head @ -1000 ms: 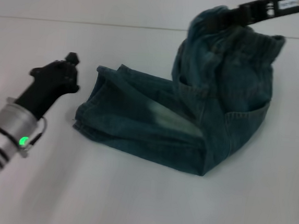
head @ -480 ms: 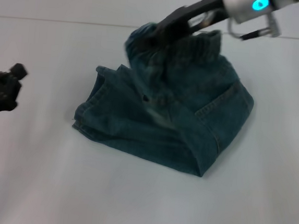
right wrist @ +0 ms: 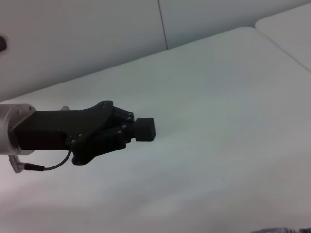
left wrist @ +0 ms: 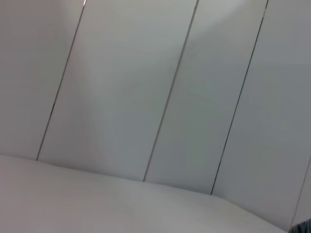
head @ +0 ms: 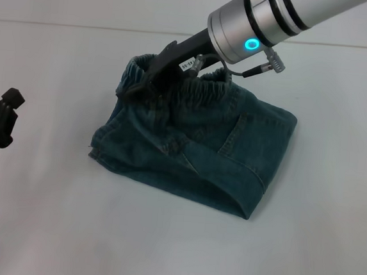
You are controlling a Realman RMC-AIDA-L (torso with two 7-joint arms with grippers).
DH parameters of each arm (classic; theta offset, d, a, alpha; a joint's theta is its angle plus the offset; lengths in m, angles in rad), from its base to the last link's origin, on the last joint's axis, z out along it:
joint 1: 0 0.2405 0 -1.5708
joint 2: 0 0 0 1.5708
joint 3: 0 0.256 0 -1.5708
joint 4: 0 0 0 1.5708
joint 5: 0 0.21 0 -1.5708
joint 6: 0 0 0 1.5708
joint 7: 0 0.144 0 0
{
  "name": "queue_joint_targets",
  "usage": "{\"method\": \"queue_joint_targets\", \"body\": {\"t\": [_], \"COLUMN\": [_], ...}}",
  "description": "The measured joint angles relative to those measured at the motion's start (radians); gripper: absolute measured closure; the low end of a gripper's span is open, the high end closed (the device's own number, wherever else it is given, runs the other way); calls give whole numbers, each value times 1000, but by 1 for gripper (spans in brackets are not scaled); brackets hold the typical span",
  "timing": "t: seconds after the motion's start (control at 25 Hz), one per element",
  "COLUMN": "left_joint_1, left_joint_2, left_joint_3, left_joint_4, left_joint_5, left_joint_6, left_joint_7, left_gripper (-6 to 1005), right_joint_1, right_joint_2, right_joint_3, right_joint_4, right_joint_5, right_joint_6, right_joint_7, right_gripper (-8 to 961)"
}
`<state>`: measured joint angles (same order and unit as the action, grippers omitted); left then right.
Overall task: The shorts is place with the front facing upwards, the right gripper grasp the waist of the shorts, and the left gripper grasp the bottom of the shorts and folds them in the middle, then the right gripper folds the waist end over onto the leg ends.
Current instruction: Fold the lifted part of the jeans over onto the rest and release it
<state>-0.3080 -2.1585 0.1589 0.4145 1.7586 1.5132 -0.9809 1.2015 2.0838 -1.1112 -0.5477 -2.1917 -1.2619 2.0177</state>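
The blue denim shorts [head: 201,152] lie folded on the white table [head: 160,251]. Their elastic waist [head: 207,91] is brought over toward the leg ends [head: 105,147] at the left. My right gripper [head: 146,83] reaches in from the upper right and is opening to let go of the waist, low over the cloth. My left gripper [head: 2,112] is at the far left edge, well apart from the shorts and holding nothing. The right wrist view shows the left gripper [right wrist: 141,130] over bare table. In the left wrist view only wall panels and table show.
A grey panelled wall [left wrist: 160,97] stands behind the table. The right arm's silver wrist with a lit blue ring [head: 249,43] hangs over the back of the shorts. Bare tabletop lies in front of and to the right of the shorts.
The right gripper has carried the waist down and left over the leg ends, so the shorts are now folded flatter. The left arm has drawn back to the left edge.
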Motion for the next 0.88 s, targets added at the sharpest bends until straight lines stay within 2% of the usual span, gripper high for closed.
{"method": "queue_joint_targets", "body": {"t": [0.08,0.4,0.6,0.88], "left_joint_1": [-2,-16,-22,-28], "left_joint_2": [-1,-1,-1,-2], "left_joint_3": [5,26,39,51], "left_joint_4": [-3,-8,-20,-28], "left_joint_5": [1,1,1,1], "left_joint_6": [-3,-23,-53,-70], "left_joint_7": [1,0,0,1], "left_gripper": [999,999,999,999], "right_joint_1": [2,13,46,80], "right_joint_2": [1,0,1,5], "right_joint_3": [-1,-19,-26,-75], "right_joint_4": [5,6,6,2], "right_joint_5": [0,-48,-124,-134], "right_joint_6": [5,10,11,20], "right_joint_7": [-3,7,33,59], "right_gripper": [624,375,137,71]}}
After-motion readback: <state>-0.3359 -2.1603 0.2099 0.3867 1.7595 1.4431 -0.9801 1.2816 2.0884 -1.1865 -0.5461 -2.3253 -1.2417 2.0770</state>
